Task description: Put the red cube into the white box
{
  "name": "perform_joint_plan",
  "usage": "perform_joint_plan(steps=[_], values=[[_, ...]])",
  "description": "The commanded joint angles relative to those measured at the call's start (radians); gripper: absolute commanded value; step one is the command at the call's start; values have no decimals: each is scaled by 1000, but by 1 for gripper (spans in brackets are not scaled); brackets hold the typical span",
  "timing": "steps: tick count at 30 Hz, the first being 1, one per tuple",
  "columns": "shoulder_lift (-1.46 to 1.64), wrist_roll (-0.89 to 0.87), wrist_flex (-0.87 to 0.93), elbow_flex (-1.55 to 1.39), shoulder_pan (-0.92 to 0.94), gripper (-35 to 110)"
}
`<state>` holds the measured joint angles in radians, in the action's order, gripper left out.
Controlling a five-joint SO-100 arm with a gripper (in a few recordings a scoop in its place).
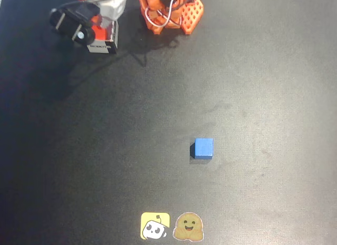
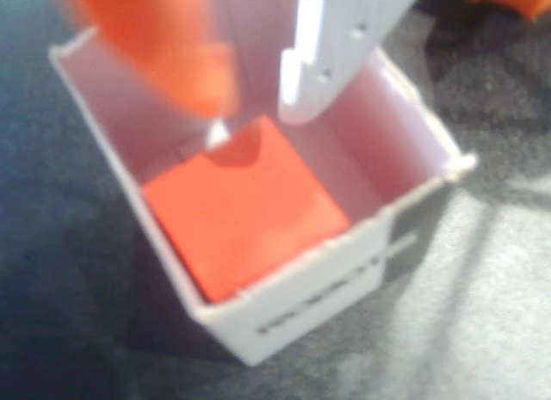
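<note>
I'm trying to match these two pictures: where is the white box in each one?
Overhead view: the white box sits at top left, mostly under the arm, label side showing.
Wrist view: it fills the middle, open top up, the red cube lying inside.
Shared landmark: the box's black text label.

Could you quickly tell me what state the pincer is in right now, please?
Pincer: nearly closed, holding nothing; the red cube lies inside the white box beneath it.

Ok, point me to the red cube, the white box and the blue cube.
red cube (image 2: 245,215), wrist view, middle of its top face.
white box (image 2: 323,284), wrist view, front wall bearing the black label.
blue cube (image 1: 204,148), overhead view, centre of its top face.
</note>
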<state>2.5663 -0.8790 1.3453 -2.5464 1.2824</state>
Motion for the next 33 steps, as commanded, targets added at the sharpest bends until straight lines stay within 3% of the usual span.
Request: perform_joint_plan(steps=[1, 6, 12, 17, 27, 33], values=[[6, -29, -18, 12, -6, 0], [-17, -72, -57, 46, -71, 0], [-276, -126, -124, 204, -218, 0], [-310, -253, -152, 216, -439, 0], [-333, -678, -176, 175, -937, 0], [-290, -730, -193, 117, -1112, 0]])
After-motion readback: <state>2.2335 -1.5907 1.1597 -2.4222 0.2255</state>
